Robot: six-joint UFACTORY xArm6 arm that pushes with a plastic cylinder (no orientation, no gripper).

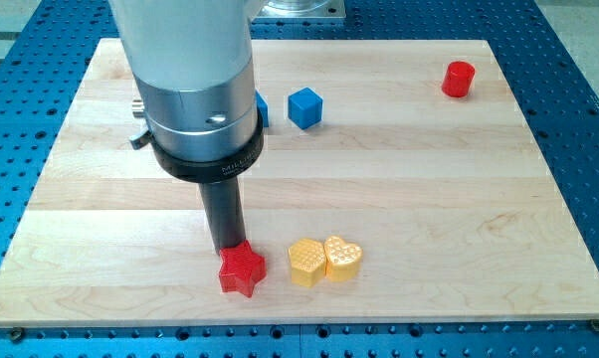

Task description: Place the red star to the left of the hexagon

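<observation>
I carry no jaws, only a rod. My tip [228, 246] is down behind the red star [242, 269]; the star lies near the desk's [429, 199] bottom edge, left of the yellow hexagon [306, 262].

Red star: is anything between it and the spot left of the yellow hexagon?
Nothing visible. The red star already lies just left of the yellow hexagon, bare board between them. My tip sits at the star's upper-left edge.
</observation>
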